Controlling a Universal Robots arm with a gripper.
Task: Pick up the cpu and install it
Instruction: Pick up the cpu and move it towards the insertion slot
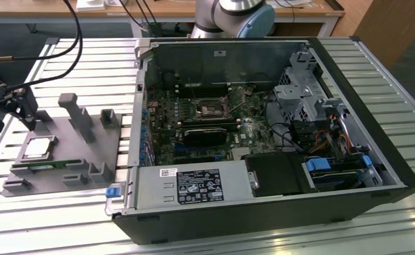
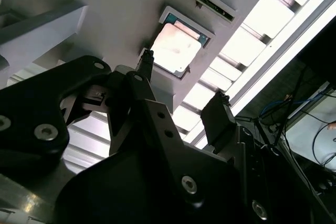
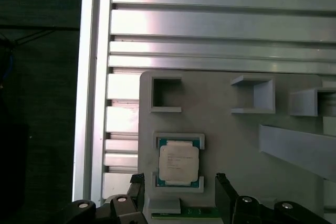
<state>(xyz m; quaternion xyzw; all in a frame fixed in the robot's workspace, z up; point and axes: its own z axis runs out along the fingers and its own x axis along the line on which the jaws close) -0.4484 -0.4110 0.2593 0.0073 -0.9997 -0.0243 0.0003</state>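
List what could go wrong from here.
1. The open gripper hangs above the cpu, which lies low in the grey holder's recess. A slightly skewed descent may hit the recess lips or tilt the chip.
2. The green memory stick lies close beside it, so a finger might snag it.

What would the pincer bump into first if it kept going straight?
Most likely the cpu, lying in its pocket on the grey tray. The open pincer points at it, a finger to each side. Depth is unclear, so the tray might meet a fingertip first.
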